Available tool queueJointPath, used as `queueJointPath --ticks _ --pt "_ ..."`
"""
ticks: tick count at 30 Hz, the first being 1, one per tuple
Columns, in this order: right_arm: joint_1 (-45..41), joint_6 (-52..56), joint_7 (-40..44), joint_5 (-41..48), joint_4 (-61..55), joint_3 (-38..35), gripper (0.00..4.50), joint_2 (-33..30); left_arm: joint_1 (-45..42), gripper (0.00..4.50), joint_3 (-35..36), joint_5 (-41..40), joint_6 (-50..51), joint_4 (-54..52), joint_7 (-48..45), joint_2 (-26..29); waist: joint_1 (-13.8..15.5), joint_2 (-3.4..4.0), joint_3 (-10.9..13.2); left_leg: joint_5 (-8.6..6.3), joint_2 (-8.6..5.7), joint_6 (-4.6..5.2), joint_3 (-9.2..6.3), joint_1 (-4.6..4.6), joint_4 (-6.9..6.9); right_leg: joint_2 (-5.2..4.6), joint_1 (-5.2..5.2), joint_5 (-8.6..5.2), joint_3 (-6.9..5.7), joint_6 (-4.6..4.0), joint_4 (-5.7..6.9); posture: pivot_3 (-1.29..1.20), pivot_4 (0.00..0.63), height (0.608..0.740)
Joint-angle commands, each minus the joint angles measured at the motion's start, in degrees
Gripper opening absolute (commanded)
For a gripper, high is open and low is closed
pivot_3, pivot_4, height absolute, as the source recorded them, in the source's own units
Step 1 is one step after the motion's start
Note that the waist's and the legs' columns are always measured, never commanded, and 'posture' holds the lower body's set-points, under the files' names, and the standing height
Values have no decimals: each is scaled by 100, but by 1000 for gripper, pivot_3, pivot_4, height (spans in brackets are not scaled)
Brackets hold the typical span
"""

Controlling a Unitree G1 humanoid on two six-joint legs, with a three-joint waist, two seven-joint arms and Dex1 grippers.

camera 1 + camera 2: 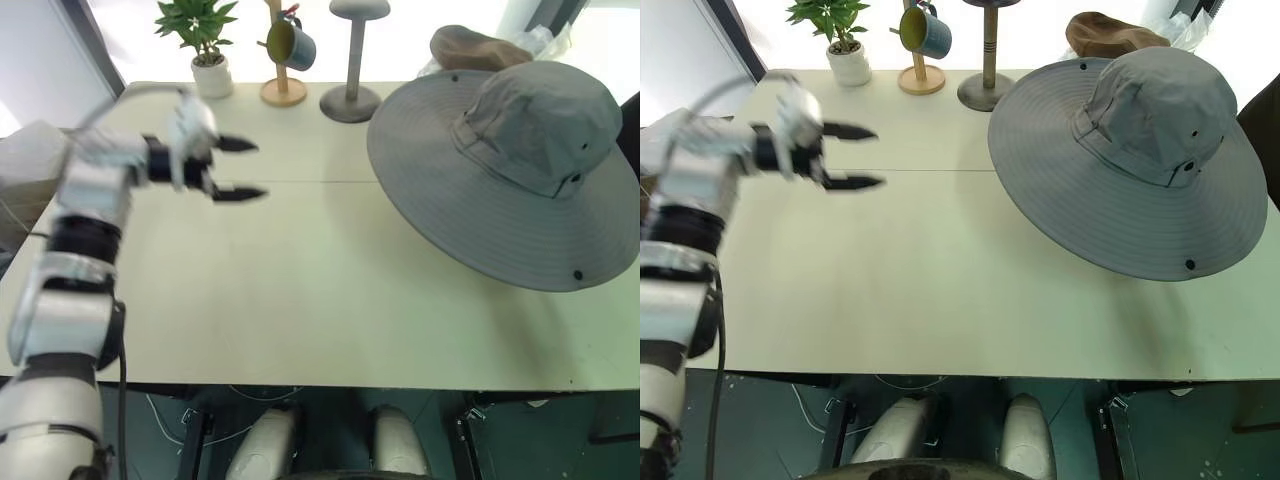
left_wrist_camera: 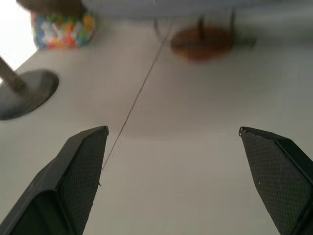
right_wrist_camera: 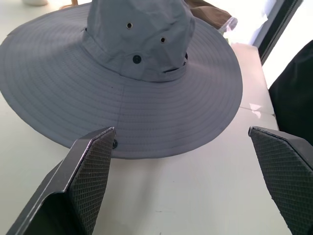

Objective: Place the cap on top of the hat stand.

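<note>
Grey wide-brimmed fabric cap (image 1: 510,160) sits tilted over the right side of the pale table (image 1: 300,300); whatever supports it is hidden. Left gripper (image 1: 237,169) hovers well left of it, jaws wide, empty. Right gripper (image 3: 183,181) faces the cap, jaws wide, empty. White pot (image 1: 211,75) holds a green plant (image 1: 197,22).

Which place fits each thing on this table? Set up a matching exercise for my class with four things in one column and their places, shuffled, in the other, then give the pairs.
Things
1. cap
2. mug
3. potted plant
4. left gripper

Places
A. hanging on the wooden mug tree
B. far left corner of the table
C. above the table's left part, fingers apart, holding nothing
D. right side of the table, brim spread wide

Pairs: 1-D, 2-A, 3-B, 4-C
</note>
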Motion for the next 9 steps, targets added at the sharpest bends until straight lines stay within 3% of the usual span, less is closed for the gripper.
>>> queueJointPath --ticks 1,9 --pt "-139 7 145 -277 345 42 4500 -83 -467 4474 179 -654 1207 -282 -641 169 -28 21 -12 6 1 -10 1 10 -1 0 12 -1 0 2 -6 0 150 740" --pt "-684 326 85 -391 312 148 4500 -307 -789 4474 -499 -867 1151 -805 -648 267 -120 27 -16 13 5 -22 2 18 -3 -1 19 -2 3 2 -6 0 150 740"
